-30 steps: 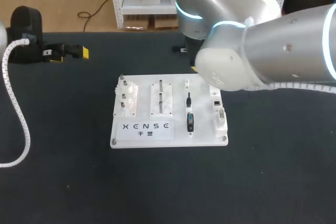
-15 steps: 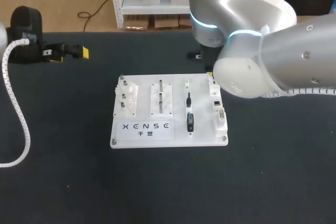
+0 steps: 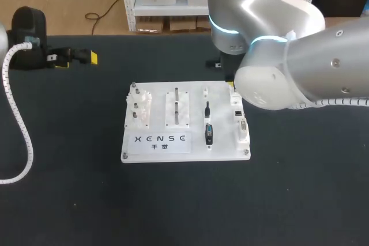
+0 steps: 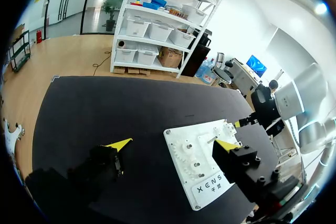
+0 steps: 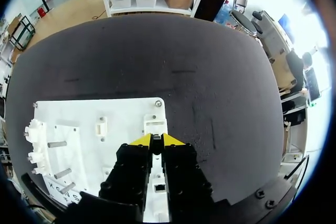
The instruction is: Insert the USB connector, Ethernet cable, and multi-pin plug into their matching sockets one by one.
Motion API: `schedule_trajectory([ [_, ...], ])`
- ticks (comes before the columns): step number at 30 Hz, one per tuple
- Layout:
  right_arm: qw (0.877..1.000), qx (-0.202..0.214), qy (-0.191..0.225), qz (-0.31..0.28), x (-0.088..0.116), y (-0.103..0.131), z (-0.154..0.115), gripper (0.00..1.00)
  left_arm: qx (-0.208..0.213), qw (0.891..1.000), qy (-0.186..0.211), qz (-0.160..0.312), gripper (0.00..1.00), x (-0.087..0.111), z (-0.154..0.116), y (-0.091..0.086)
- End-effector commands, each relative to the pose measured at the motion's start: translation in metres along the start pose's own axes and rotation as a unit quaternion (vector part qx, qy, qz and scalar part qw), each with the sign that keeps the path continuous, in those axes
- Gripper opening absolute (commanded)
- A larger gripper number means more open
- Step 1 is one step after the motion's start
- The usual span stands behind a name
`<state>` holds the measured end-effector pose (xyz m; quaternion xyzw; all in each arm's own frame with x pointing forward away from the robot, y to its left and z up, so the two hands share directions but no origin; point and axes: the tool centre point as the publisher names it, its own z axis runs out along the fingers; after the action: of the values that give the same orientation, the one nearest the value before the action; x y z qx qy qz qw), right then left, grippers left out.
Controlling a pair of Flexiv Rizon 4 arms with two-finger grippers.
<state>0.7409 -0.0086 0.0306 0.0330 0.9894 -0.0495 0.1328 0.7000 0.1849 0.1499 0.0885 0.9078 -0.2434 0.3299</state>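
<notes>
My right pincer was closed to a narrow gap down at the socket strip on the board; my left pincer gaped wide, empty.

Near centre of table: board. On board, left to right: peg posts, pin block, two plugs in line, socket strip along right edge. Over strip's far end: right gripper. Far left, well apart from board: left gripper.
</notes>
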Motion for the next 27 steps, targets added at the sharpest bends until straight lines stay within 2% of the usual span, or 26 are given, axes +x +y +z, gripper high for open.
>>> schedule_trajectory([
  [1,1.000,0.000,0.000,-0.001,0.000,0.000,0.001,0.00,0.000,1.000,0.000,0.000,1.00,0.000,0.000,0.000],
  [15,1.000,0.002,0.015,-0.002,0.009,0.001,0.007,0.00,0.000,1.000,0.000,0.000,1.00,0.000,0.000,0.000],
  [27,0.999,0.011,0.033,0.026,-0.002,-0.002,0.032,0.00,0.000,1.000,0.000,0.000,1.00,0.000,0.000,0.000],
])
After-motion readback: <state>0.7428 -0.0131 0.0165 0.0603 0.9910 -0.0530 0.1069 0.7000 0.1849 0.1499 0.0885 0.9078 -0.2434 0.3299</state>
